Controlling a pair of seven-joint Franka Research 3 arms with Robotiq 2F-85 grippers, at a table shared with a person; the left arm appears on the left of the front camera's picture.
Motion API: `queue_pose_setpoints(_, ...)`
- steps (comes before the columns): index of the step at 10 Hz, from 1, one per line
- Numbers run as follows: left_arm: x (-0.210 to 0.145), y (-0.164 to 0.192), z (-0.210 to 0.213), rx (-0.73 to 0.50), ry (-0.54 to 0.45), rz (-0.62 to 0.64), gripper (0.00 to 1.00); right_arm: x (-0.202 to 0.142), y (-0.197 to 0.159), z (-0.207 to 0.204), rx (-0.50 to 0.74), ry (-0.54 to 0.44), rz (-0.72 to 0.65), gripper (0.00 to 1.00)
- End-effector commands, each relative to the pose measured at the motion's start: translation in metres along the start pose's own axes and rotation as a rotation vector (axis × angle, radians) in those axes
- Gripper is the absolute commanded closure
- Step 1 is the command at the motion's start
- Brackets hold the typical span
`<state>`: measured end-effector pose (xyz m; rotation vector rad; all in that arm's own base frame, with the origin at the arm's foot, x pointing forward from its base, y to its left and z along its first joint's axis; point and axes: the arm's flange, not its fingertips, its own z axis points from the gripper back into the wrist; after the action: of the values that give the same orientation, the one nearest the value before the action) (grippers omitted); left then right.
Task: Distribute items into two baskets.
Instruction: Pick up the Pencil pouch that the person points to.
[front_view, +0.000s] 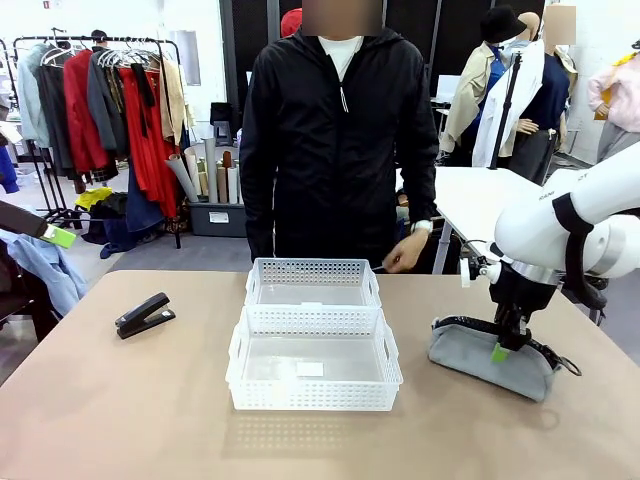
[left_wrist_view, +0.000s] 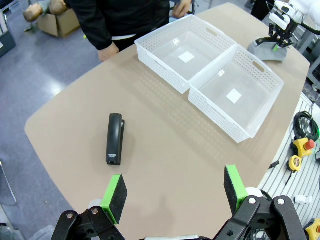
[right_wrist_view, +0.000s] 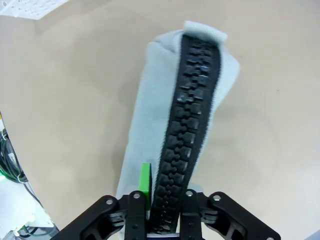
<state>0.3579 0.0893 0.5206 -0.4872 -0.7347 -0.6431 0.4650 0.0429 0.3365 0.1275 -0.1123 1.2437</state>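
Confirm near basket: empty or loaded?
Empty. The near basket has a bare floor apart from a white label; the stapler and pouch lie on the table outside it.

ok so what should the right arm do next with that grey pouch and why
Probably lift straight up. The right gripper looks pinched on the black zipper edge of the soft grey fabric pouch, which lies on the table; the two white perforated plastic baskets beside it stand empty, and their walls need clearing.

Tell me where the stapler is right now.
In the front view the stapler lies on the table's left side, left of the two baskets and apart from them.
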Motion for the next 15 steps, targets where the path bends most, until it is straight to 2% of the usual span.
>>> queue_pose_setpoints(1,0.0,0.0,0.0,-0.011,-0.014,0.003,0.0,0.004,-0.005,0.002,0.009,0.03,-0.019,1.0)
queue_pose_setpoints(11,0.0,0.0,0.0,-0.011,-0.014,0.003,0.0,0.006,-0.007,0.012,0.028,0.028,-0.089,1.0)
queue_pose_setpoints(14,0.0,0.0,0.0,-0.011,-0.014,0.003,0.0,0.009,-0.007,0.077,-0.052,0.042,-0.248,1.0)
queue_pose_setpoints(15,0.0,0.0,0.0,-0.011,-0.014,0.003,0.0,0.009,-0.008,0.101,-0.07,0.056,-0.338,1.0)
